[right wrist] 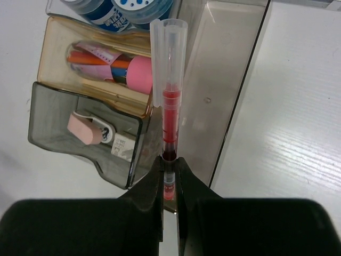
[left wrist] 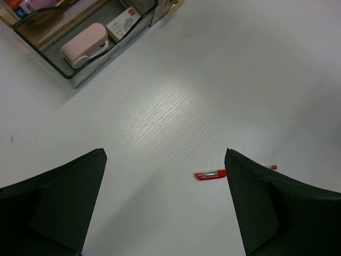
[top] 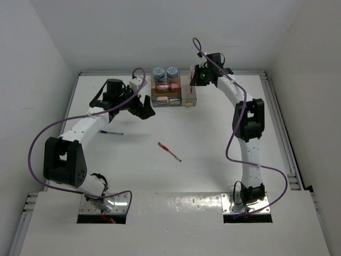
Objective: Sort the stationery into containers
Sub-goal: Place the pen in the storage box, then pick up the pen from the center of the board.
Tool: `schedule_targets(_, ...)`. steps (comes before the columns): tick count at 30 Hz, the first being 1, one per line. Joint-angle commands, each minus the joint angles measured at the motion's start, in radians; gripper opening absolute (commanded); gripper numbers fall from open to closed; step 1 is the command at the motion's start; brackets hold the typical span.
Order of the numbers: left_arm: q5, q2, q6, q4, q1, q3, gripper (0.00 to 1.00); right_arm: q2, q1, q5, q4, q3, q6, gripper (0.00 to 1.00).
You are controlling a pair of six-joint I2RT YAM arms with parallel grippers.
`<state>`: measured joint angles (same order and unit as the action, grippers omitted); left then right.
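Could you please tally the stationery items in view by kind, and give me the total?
Red pens: 2
Blue pen: 1
Blue jars: 2
Pink piece: 1
Mini stapler: 1
Box of staples: 1
Total: 8

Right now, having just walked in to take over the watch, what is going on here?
The right end effector is shut on a red pen, holding it over the narrow side section of the organiser. The left end effector is open and empty over the table, near the organiser. A second red pen and a blue pen lie loose on the table.
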<state>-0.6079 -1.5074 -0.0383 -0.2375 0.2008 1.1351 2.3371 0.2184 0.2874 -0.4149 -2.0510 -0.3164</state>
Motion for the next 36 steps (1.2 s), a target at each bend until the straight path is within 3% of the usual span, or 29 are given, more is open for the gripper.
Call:
schedule_targets(1, -0.013, 0.018, 0.014, 0.041, -0.009, -0.009, 1.0, 0.033, 0.002, -0.016, 0.064, -0.04, -0.012, 0.0)
schedule_targets(6, -0.007, 0.029, 0.003, 0.024, -0.012, -0.02, 1.0, 0.059, 0.013, -0.019, 0.068, -0.031, -0.01, 0.0)
schedule_targets(9, -0.006, 0.042, 0.018, 0.043, -0.012, -0.04, 1.0, 0.065, 0.022, -0.024, 0.073, -0.023, -0.01, 0.07)
schedule_targets(10, -0.012, 0.044, 0.017, 0.047, -0.012, -0.046, 1.0, 0.065, 0.022, -0.024, 0.076, -0.021, -0.01, 0.22)
schedule_targets(13, -0.006, 0.053, -0.006, 0.034, -0.011, -0.051, 1.0, 0.054, 0.026, -0.025, 0.07, -0.034, -0.015, 0.46)
schedule_targets(16, 0.0, 0.067, -0.066, 0.018, -0.011, -0.054, 1.0, 0.013, 0.026, -0.014, 0.061, -0.04, -0.029, 0.56)
schedule_targets(18, -0.06, 0.076, -0.136, 0.0, -0.005, -0.058, 1.0, -0.016, 0.021, 0.007, 0.051, -0.041, -0.05, 0.56)
schedule_targets(21, -0.121, 0.093, -0.415, -0.132, 0.052, -0.057, 0.95, -0.099, 0.007, 0.054, 0.024, -0.025, -0.088, 0.56)
schedule_targets(22, -0.127, 0.108, -0.581, -0.22, 0.075, -0.066, 0.93, -0.129, 0.001, 0.071, 0.012, 0.021, -0.096, 0.56)
schedule_targets(27, -0.066, 0.159, -0.987, -0.374, 0.21, -0.155, 0.77, -0.393, -0.034, 0.194, -0.042, 0.277, -0.007, 0.53)
schedule_targets(31, -0.044, 0.127, -1.074, -0.335, 0.278, -0.192, 0.62, -0.559, -0.085, 0.245, -0.111, 0.54, 0.103, 0.5)
schedule_targets(36, -0.053, -0.02, -1.178, -0.322, 0.308, -0.134, 0.6, -0.734, -0.14, 0.315, -0.212, 0.748, 0.216, 0.46)
